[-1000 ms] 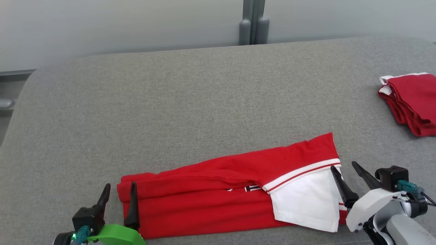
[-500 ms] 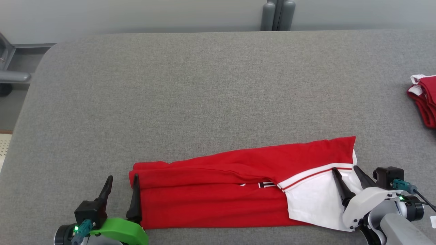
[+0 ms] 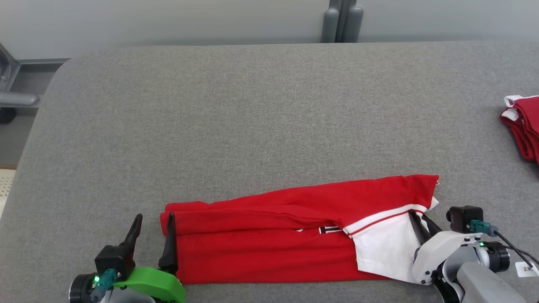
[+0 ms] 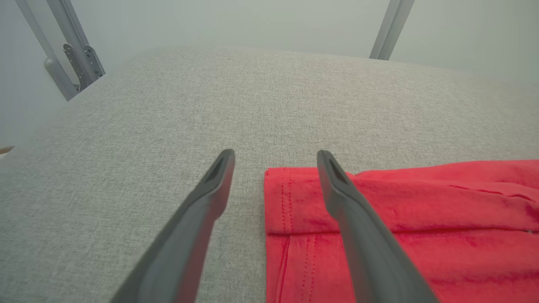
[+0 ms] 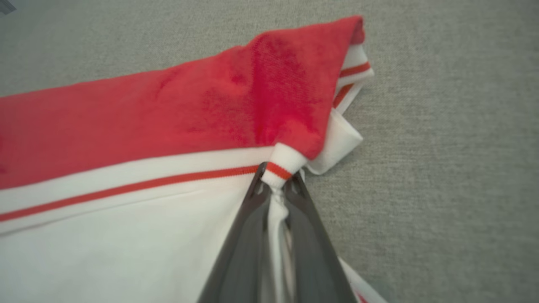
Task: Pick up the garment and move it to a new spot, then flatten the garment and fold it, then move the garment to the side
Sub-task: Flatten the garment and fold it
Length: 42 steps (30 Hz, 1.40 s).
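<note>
The garment (image 3: 273,235) is a red shirt with a white, red-striped collar part, folded into a long strip along the near edge of the grey table (image 3: 252,118). At its right end my right gripper (image 3: 417,221) is shut on the white striped edge; the right wrist view shows the cloth (image 5: 276,168) bunched between the dark fingers (image 5: 248,235). My left gripper (image 3: 153,229) stands open at the strip's left end, its right finger (image 4: 349,198) over the red hem (image 4: 286,198) and its left finger (image 4: 202,206) over bare table.
A second folded red garment (image 3: 522,126) lies at the table's right edge. A grey post (image 3: 342,21) stands behind the table's far edge, and a metal frame (image 3: 12,99) shows off the left side. A small white tag (image 3: 526,268) hangs by my right wrist.
My right gripper has closed on the garment's white striped edge, pinching it up. The head camera shifted, so the whole scene slid. The left gripper stays open at the hem.
</note>
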Motion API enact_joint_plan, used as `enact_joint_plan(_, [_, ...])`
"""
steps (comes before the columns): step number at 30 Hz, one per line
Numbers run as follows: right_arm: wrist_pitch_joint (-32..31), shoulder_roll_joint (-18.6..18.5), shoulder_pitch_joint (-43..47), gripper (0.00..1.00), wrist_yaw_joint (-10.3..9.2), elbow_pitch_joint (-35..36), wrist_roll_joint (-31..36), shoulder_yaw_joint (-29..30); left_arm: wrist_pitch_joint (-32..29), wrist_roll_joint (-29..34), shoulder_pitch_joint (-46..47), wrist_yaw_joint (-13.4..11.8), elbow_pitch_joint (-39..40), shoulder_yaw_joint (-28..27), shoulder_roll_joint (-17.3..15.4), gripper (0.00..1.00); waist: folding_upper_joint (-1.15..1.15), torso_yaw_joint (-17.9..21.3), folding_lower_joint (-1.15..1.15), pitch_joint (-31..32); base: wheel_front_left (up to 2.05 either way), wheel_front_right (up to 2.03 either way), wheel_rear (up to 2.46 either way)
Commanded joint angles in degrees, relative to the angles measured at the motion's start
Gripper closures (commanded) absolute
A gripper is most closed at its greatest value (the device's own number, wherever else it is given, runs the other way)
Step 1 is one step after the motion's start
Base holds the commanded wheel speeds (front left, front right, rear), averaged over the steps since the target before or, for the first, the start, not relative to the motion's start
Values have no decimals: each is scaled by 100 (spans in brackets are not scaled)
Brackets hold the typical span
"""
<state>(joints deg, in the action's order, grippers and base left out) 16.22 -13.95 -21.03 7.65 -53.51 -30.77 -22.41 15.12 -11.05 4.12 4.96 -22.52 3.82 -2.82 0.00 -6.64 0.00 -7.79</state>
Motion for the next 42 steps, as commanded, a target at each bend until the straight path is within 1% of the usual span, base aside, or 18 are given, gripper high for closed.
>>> enact_joint_plan(1, [-203,-80,128,100,-49,-274,-19,36,0,15,50,0,23,-5,-18,0,0,1,0,20,0,0,0])
enact_joint_plan(4, [-159,-285,-47,100,-66,-176,87,358,0,15,5,-8,34,-38,-19,0,0,29,0,47,0,0,0])
enact_joint_plan(6, [-132,-391,-109,100,-62,-91,184,683,0,18,-3,6,55,-39,-16,0,0,59,0,55,0,0,0])
enact_joint_plan(9, [-116,-417,-175,100,-24,-31,389,1172,-1,41,16,36,85,-35,-16,0,0,120,0,48,0,0,0])
enact_joint_plan(11, [-110,-516,-206,100,-24,5,580,1473,0,50,21,38,88,-22,-19,0,0,161,0,47,0,0,0])
enact_joint_plan(14, [-109,-531,-159,100,-24,116,806,1785,-1,45,13,49,85,-1,-17,0,0,228,0,53,0,0,0])
enact_joint_plan(17, [-104,-367,-94,100,-22,447,988,1779,0,15,-7,43,65,6,-18,0,0,290,0,73,0,0,0])
enact_joint_plan(19, [-103,-215,-45,100,-18,778,1045,1539,-1,3,-24,42,61,3,-18,0,0,329,0,92,0,0,0])
enact_joint_plan(22, [-104,-56,28,100,-19,1321,917,885,0,-12,-55,49,45,27,-18,0,0,366,0,129,0,0,0])
enact_joint_plan(23, [-104,-56,28,100,-19,1321,917,885,0,-12,-55,49,45,27,-18,0,0,366,0,129,0,0,0])
enact_joint_plan(28, [-184,28,39,100,-19,2100,547,-510,0,-56,-83,63,3,120,-18,0,0,310,0,241,0,0,0])
enact_joint_plan(33, [-448,91,-163,100,-19,2603,231,-1675,-1,-148,-138,61,7,284,-19,0,0,30,0,339,0,0,0])
enact_joint_plan(37, [-580,223,-357,100,-19,2691,9,-2324,0,-210,-191,30,-6,398,-18,0,0,-285,0,376,0,0,0])
enact_joint_plan(42, [-555,420,-692,100,-19,2285,-59,-2802,0,-297,-231,-13,-20,532,-17,0,0,-699,0,386,0,0,0])
